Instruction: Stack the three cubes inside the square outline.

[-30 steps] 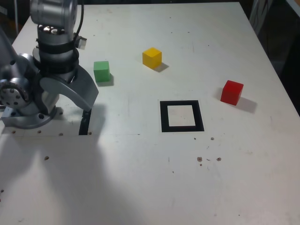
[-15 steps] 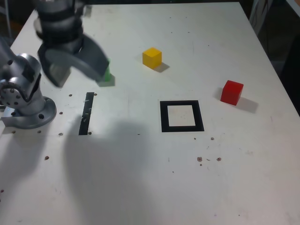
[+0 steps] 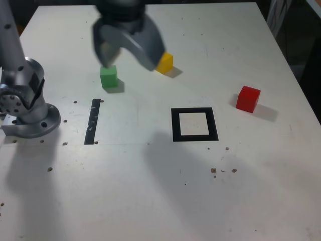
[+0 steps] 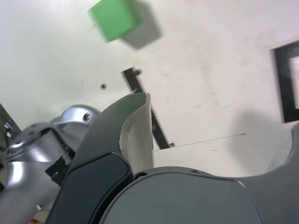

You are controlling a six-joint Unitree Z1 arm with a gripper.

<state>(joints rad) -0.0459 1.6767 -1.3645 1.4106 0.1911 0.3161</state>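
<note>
The green cube (image 3: 109, 77) (image 4: 113, 18) rests on the white table at the exterior view's upper left. Hovering above and just to its right, my gripper (image 3: 128, 51) (image 4: 217, 116) is open and holds nothing. One grey finger (image 3: 148, 49) covers part of the yellow cube (image 3: 166, 62). The red cube (image 3: 248, 98) sits alone at the exterior view's right. Nothing lies inside the square outline (image 3: 175, 124), whose black corner (image 4: 283, 79) shows at the edge of the wrist view.
A narrow black tape strip (image 3: 93, 128) (image 4: 145, 114) lies between the arm's grey base (image 3: 25, 108) (image 4: 60, 135) and the square. Small holes and specks dot the table (image 3: 165, 191). The table's far edge runs just behind the gripper.
The arm has swung from low over the tape strip beside its base upward and toward the exterior view's right, now above the green and yellow cubes. The cubes have not moved.
</note>
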